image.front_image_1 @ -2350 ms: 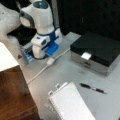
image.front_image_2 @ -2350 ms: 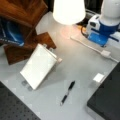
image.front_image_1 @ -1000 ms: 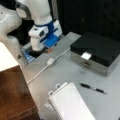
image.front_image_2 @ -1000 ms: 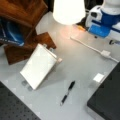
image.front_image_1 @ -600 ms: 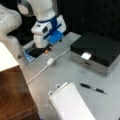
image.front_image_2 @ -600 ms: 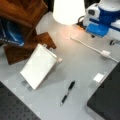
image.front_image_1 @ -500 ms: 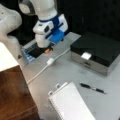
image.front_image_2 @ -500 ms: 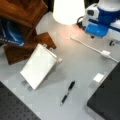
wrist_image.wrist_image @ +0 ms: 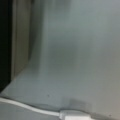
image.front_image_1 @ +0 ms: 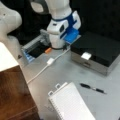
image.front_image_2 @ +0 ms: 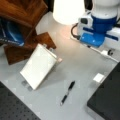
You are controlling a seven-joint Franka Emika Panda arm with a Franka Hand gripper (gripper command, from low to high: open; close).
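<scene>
Gripper [image.front_image_1: 58, 45] sits low over table [image.front_image_1: 75, 72] nr white cable [image.front_image_1: 50, 61]; jaws open.

White-and-blue arm [image.front_image_1: 62, 22] bent low over the table, wrist pointing down

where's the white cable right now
The white cable lies on the grey table in a front view, running from below the gripper toward that view's lower left, between the wooden block and the black box.

Two raised front views sharing table [image.front_image_1: 75, 72], wrist view close above it
</scene>
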